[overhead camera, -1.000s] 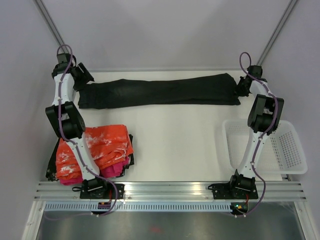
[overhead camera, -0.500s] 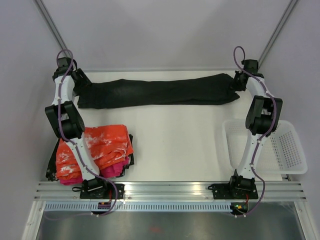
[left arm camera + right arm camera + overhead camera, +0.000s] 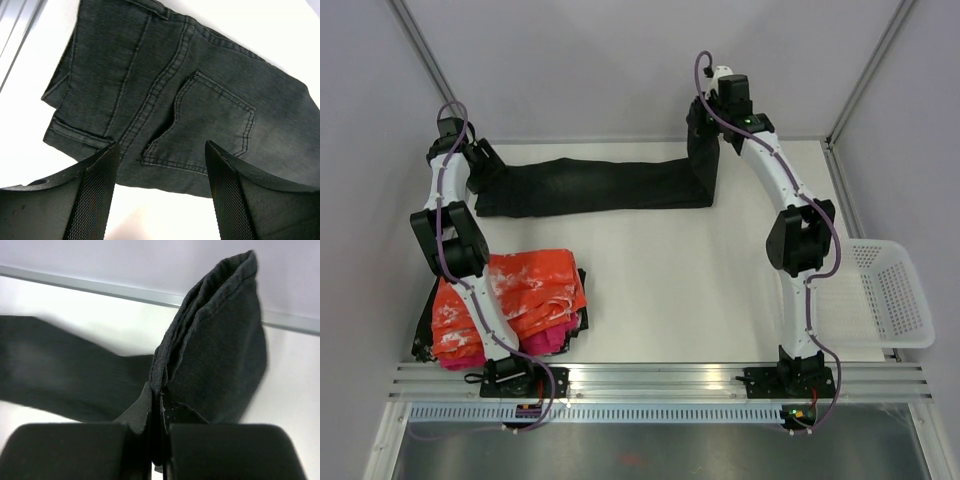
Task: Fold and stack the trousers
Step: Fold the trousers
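Item: black trousers point(image 3: 590, 186), one pair, laid lengthwise along the far edge of the bench point(image 3: 670, 280), waist end at far left, leg ends raised off the surface at far centre. My right fingers point(image 3: 142, 440) are pressed together, pinching the bunched leg hems, which stand up in folds above them; my left fingers point(image 3: 97, 190) are spread over the waist end, the back pocket showing between them. Also on the bench: orange-and-white garment point(image 3: 515, 295) over a pink garment point(image 3: 548, 342), near left; white basket point(image 3: 895, 300), near right.
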Controlling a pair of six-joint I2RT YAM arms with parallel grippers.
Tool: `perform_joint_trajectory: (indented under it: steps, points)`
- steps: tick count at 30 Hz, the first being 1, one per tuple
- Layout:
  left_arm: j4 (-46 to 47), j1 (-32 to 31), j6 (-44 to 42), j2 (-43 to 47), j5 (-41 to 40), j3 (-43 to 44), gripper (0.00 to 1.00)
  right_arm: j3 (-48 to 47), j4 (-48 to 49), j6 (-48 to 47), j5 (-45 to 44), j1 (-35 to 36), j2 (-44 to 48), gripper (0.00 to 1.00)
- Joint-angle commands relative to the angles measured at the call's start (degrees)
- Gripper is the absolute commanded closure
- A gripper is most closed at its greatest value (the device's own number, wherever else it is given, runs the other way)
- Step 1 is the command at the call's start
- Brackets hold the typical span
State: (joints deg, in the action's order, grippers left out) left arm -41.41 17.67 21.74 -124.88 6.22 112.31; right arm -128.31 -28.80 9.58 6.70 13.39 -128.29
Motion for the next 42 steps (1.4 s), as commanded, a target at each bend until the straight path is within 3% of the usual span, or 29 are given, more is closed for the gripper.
perform_joint_trajectory:
  steps: [1, 9, 16, 29, 31, 33, 42]
  points:
    - [2.47, 0.70, -1.70, 0.52, 3.62, 0.36, 0.26, -3.44, 5.31, 5.69, 5.15, 3.12, -2.66, 1.00]
    - [3.18, 2.89, -0.91, -0.36, 7.66, 0.45, 0.26, -3.95, 11.83, 7.99, 12.98, 12.53, -9.50, 1.00]
    - [3.53, 4.30, -0.12, -0.63, 9.69, 0.28, 0.26, -3.87, 18.15, 12.47, 16.85, 15.09, -12.59, 1.00]
    - [4.32, 5.62, 1.29, -0.89, 12.76, -0.43, 0.27, -4.31, 19.48, 15.38, 18.79, 18.43, -16.82, 1.00]
    - [4.41, 5.62, 1.38, -0.89, 12.94, -0.43, 0.27, -4.49, 19.13, 15.38, 18.18, 18.78, -17.34, 0.89]
    - [4.49, 5.71, 1.38, -0.80, 13.12, -0.43, 0.27, -5.63, 17.82, 15.82, 17.91, 18.87, -18.13, 1.00]
    - [4.76, 5.79, 1.55, -1.24, 13.38, -0.25, 0.27, -8.61, 22.64, 17.40, 18.09, 20.27, -17.26, 1.00]
